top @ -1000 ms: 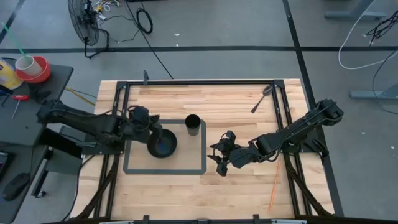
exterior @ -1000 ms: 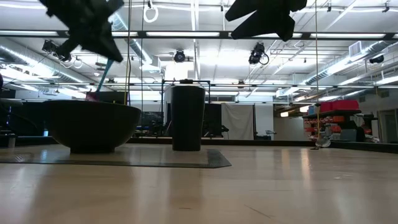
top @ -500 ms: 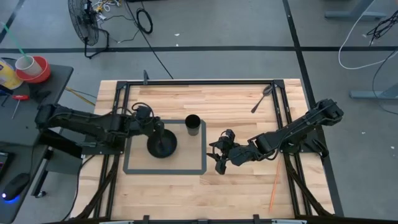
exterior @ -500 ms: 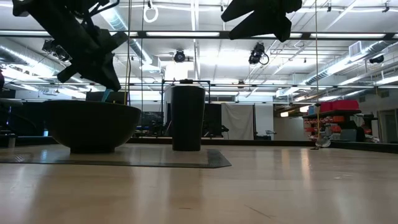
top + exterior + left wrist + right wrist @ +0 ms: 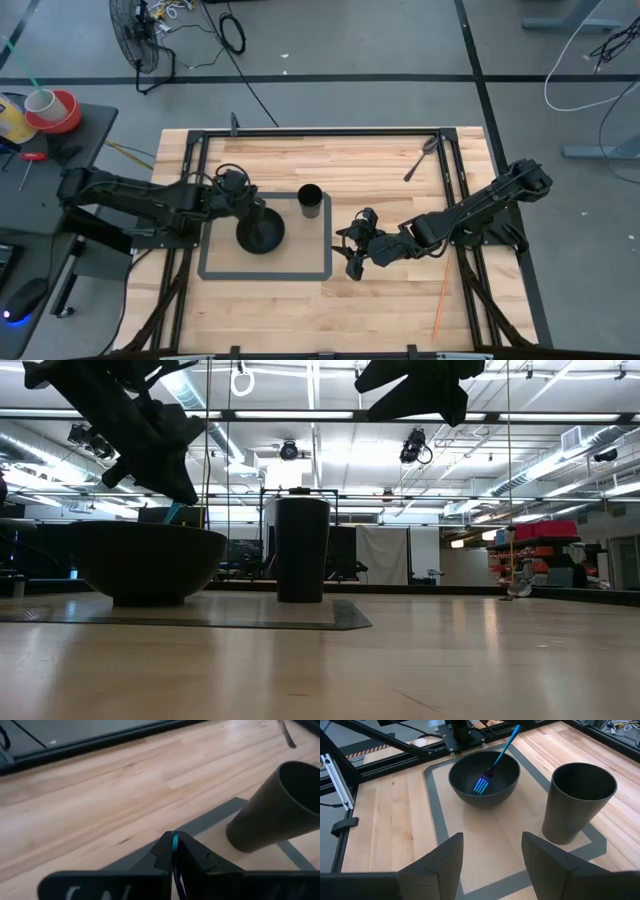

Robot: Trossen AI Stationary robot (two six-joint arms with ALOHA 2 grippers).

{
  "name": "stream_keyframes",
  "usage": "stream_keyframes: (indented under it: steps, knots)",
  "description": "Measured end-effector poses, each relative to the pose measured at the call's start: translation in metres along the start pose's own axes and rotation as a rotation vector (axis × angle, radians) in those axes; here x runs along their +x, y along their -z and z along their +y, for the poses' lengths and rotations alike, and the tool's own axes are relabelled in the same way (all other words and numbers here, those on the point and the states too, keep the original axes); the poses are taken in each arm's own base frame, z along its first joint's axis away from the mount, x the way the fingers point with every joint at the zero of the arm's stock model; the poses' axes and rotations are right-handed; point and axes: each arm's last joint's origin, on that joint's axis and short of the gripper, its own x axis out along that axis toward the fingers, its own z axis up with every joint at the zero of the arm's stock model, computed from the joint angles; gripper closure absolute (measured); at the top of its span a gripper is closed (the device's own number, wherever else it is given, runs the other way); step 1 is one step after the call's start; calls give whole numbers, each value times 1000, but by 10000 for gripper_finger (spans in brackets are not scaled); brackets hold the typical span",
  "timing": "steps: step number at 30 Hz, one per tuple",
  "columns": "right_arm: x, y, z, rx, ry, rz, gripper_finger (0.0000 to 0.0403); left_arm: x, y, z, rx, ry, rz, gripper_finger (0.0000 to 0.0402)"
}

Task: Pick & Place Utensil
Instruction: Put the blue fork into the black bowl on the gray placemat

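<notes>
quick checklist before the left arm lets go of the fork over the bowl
1. Left claw shut on the fork: ok, the blue handle is pinched between its fingers.
2. Fork tines inside the bowl: ok, they rest on the inner wall, handle leaning up over the rim.
3. Bowl on the mat: ok, it sits beside the cup.
4. Cup upright and apart from the bowl: ok.
5. Right claw out of the way: ok, open and held back from the mat, facing the bowl.
6. Whether the fork will stay put once released: cannot tell.
</notes>
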Motion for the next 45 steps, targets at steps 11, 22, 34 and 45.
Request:
stream_keyframes:
  steps: [11,22,34,45]
  knots:
    - [1,-2,-2,-13,3,-9,198,2,4,-4,6,-13,-8,372]
    - [3,-4,-4,-2,6,-17,198,23,18,-12,66,-111,-13,343]
    - [5,-5,-7,-21,27,-15,198,23,18,-12,101,-109,-2,284]
    - [21,-3,-62,41,318,141,198,-3,6,6,130,-36,57,241]
